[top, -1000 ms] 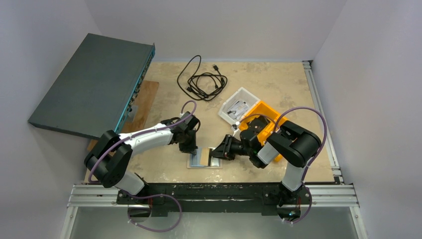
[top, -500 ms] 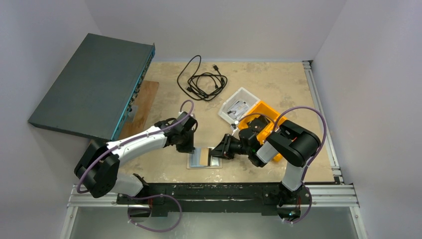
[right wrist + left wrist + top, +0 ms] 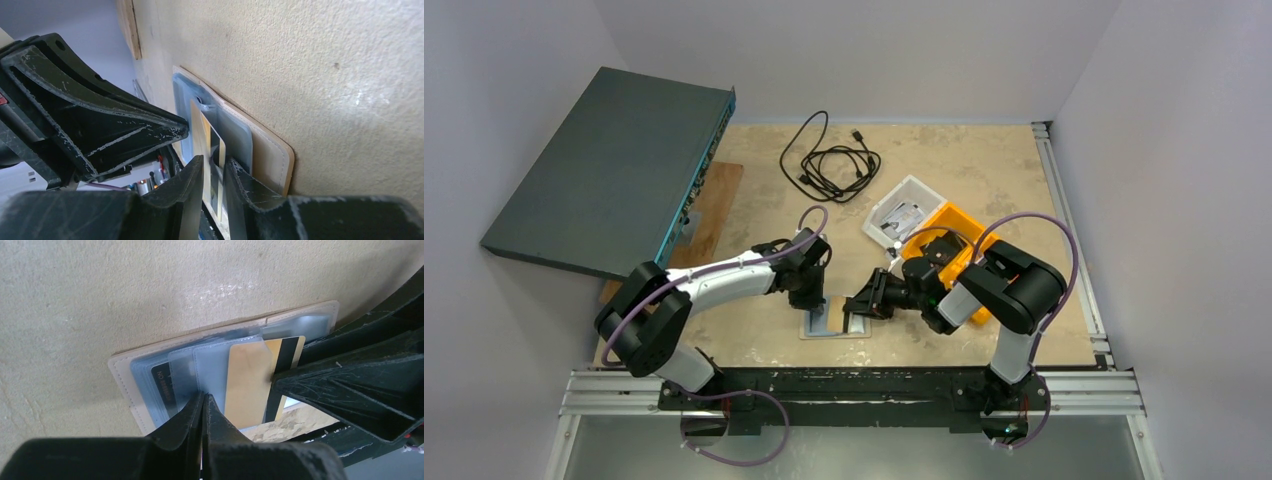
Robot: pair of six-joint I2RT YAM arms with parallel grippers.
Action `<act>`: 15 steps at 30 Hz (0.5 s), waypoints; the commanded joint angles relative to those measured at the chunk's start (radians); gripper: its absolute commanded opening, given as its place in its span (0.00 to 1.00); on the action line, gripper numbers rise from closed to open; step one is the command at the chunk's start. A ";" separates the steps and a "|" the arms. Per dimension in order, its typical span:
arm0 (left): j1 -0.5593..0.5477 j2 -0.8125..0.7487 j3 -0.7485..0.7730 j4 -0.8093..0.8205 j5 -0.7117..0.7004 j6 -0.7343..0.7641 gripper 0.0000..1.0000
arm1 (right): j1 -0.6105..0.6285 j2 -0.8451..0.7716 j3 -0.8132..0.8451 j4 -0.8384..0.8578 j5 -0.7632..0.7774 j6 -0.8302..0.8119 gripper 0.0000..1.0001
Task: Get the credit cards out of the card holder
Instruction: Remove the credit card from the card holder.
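Note:
The cream card holder (image 3: 832, 329) lies open on the table near the front edge, its blue-grey clear sleeves (image 3: 160, 377) facing up. My left gripper (image 3: 204, 397) is shut and its tip presses down on the sleeves. A gold credit card (image 3: 247, 385) with a black stripe sticks partly out of a sleeve. My right gripper (image 3: 214, 162) comes in from the right and is part open around that card's (image 3: 199, 130) free end. A dark card (image 3: 162, 382) sits inside a sleeve at the left. The holder's cream edge (image 3: 270, 150) shows beside the right fingers.
An orange bin (image 3: 956, 232) and a white tray (image 3: 906, 215) stand just behind the right arm. A coiled black cable (image 3: 829, 160) lies at the back. A dark grey box (image 3: 609, 170) rests tilted at the left over a wooden board (image 3: 712, 215).
The left arm swung out a little to the left and came back, so its shut tip rests on the sleeves again. The right gripper has barely shifted, still on the card.

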 commanded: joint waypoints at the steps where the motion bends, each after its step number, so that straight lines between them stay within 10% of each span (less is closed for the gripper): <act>1: -0.003 0.055 -0.028 -0.005 -0.061 -0.007 0.00 | 0.016 0.025 0.026 -0.033 0.027 -0.027 0.23; 15: -0.003 0.082 -0.048 -0.070 -0.140 -0.037 0.00 | 0.019 -0.092 0.014 -0.113 0.051 -0.043 0.16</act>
